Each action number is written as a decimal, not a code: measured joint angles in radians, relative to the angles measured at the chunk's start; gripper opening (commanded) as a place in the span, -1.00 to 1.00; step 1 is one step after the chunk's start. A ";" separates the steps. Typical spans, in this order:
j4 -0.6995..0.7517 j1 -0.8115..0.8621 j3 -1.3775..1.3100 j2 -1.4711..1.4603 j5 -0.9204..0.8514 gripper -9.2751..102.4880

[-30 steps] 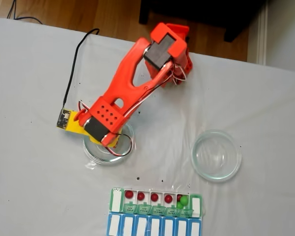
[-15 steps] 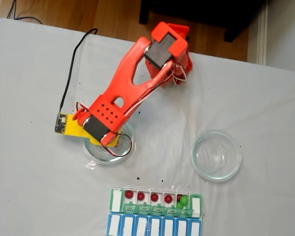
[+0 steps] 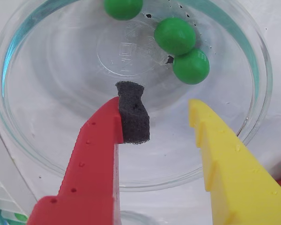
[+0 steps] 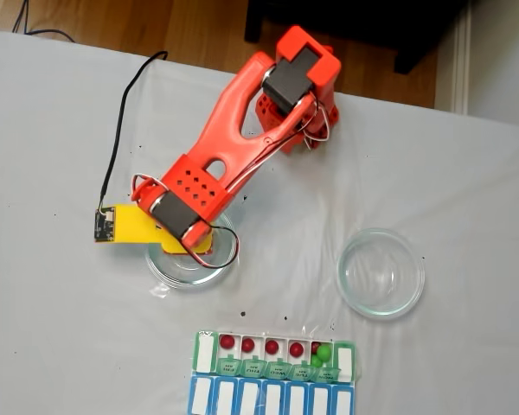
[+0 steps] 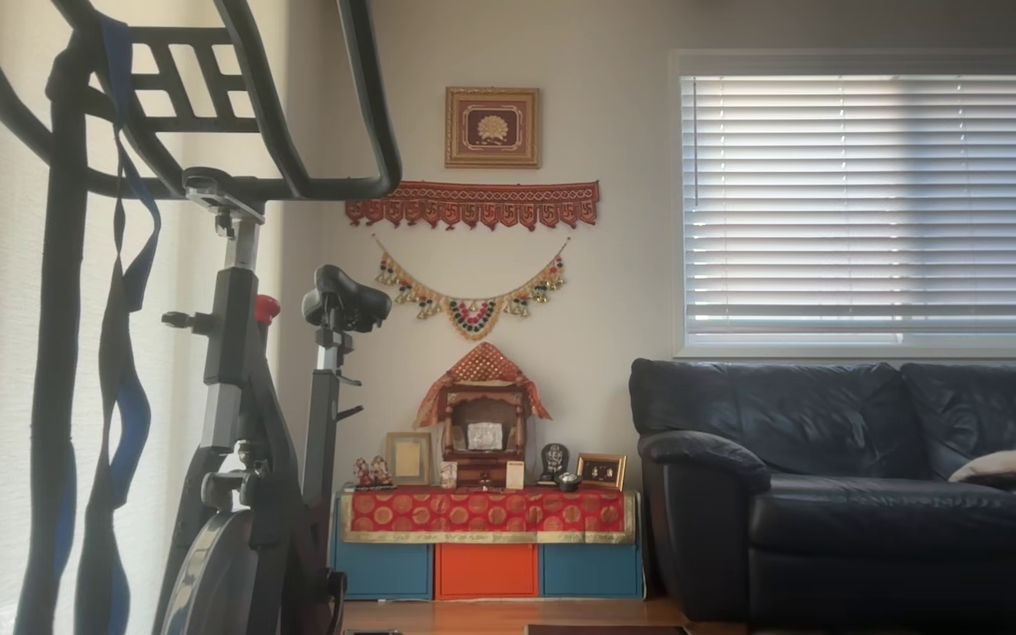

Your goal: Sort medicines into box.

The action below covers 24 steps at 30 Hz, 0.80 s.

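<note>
Green medicines; red-and-yellow tool

Soft, even daylight; wrist view sharp, fixed view slightly blurry.

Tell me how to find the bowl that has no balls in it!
Look at the white table in the fixed view and find two round glass dishes. The empty dish sits on the right, away from the orange arm. The other dish, under the arm, holds green balls.
</note>
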 measured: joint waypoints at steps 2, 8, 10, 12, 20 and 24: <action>-0.002 0.000 0.000 0.000 -0.023 -0.54; -0.002 0.000 0.000 -0.009 -0.061 -0.45; 0.034 0.000 -0.006 -0.009 -0.089 -0.44; 0.051 0.000 -0.014 -0.011 -0.109 -0.45; 0.008 0.011 -0.014 -0.011 -0.186 -0.49; -0.046 0.011 0.006 -0.011 -0.218 -0.51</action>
